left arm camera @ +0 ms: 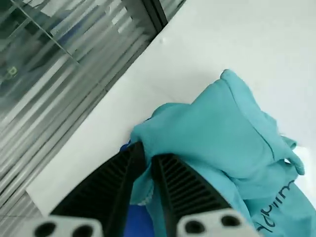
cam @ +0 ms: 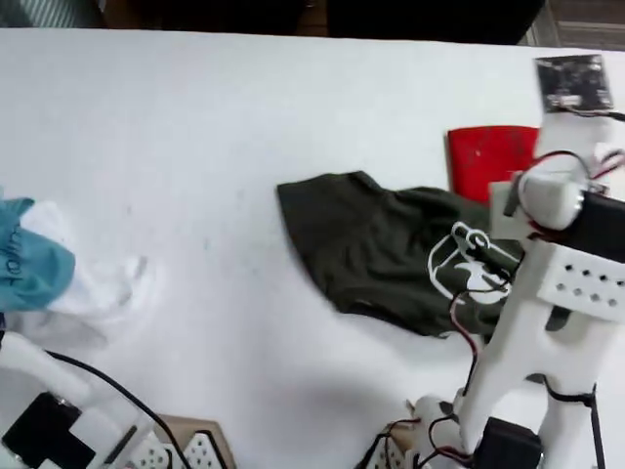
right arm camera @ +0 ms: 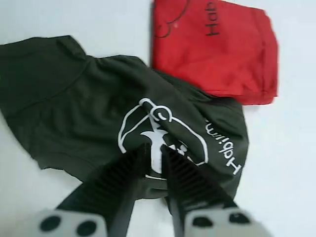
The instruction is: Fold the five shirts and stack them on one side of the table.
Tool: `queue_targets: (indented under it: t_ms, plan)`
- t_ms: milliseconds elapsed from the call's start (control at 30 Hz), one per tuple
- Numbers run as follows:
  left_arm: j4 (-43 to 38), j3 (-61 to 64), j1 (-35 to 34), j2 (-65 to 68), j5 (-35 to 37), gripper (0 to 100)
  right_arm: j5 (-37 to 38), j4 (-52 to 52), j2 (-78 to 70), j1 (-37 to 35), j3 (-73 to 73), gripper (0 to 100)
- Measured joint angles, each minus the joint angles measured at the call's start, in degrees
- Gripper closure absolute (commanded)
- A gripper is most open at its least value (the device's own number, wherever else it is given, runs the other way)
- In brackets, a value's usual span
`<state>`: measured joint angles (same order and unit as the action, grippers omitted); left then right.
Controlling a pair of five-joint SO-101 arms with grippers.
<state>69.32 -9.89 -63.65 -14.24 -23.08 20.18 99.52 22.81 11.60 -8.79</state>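
Your right gripper [right arm camera: 154,150] sits with jaws pressed together on the dark green shirt [cam: 371,249], which touches the folded red shirt [cam: 491,156] — a careless drag could pull that fold open. Your left gripper [left arm camera: 148,153] pinches the teal shirt [left arm camera: 222,143] near the table edge [left arm camera: 86,136] — it could slip off. Bare table [cam: 195,147] lies between the two.
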Motion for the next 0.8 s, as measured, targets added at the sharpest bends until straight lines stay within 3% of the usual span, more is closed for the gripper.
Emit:
queue_targets:
  t_ms: [133,233,400,567,800]
  plan:
    - [0.0,3.16,-0.09,0.0,0.0,74,-0.18,0.0,0.0,-8.88,5.36,74.5]
    - [-0.09,3.43,-0.09,0.0,-0.09,61,-0.18,-0.79,0.0,-16.35,10.37,73.3]
    - [-0.35,2.81,-0.09,0.0,-0.09,56,-0.18,-5.36,0.0,-24.97,18.02,73.3]
    - [0.62,-2.9,2.29,0.0,6.95,56,-0.18,-8.18,0.0,-22.77,20.13,73.3]
    - [11.69,-8.0,23.47,-0.44,16.88,56,-0.26,-7.74,0.0,-9.76,20.84,73.3]
